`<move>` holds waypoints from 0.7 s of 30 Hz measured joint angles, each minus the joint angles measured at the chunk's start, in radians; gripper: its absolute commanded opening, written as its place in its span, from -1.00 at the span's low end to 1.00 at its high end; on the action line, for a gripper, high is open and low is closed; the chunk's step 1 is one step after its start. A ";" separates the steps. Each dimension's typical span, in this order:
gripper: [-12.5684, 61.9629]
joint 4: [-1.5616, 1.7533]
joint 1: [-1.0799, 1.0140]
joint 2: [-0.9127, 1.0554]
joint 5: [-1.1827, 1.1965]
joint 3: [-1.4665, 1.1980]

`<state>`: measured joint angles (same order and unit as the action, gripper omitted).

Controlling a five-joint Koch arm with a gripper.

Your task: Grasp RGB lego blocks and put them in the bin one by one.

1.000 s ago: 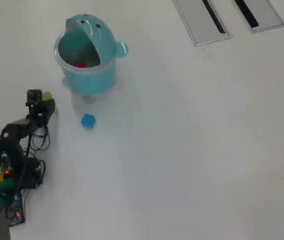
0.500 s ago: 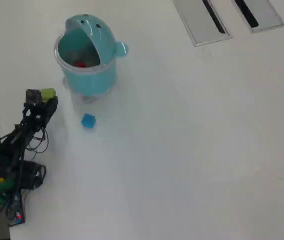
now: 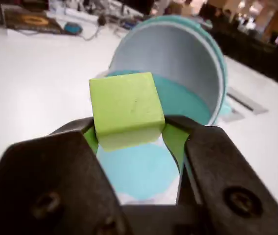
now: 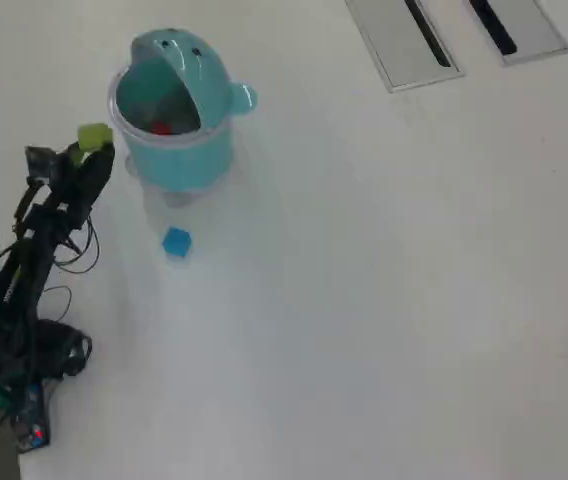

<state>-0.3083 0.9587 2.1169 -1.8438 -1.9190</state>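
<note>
My gripper (image 3: 128, 131) is shut on the yellow-green block (image 3: 125, 108), held in the air just short of the teal bin (image 3: 178, 83). Its domed lid stands tipped open behind the opening. In the overhead view the gripper (image 4: 92, 148) and yellow-green block (image 4: 94, 135) hover just left of the bin's rim (image 4: 116, 110). The red block (image 4: 161, 127) lies inside the bin. On the table below the bin rests the blue block (image 4: 175, 241).
Two flat grey slotted panels (image 4: 404, 40) lie at the top right of the overhead view. The arm's base and cables (image 4: 19, 350) occupy the left edge. White table (image 4: 384, 280) stretches to the right.
The arm has stretched upward in the overhead view, carrying the yellow-green block from beside the bin's lower left up to its left rim. The blue and red blocks have not moved.
</note>
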 measured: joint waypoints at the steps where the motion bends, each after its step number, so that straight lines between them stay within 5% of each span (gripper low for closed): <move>1: -0.39 0.000 -0.003 -0.040 -0.005 0.043; 13: -0.39 0.124 0.000 -0.331 -0.018 0.311; 21: -0.38 0.138 0.017 -0.704 -0.021 0.640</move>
<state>-0.1703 0.9756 1.4128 -1.8653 -1.2793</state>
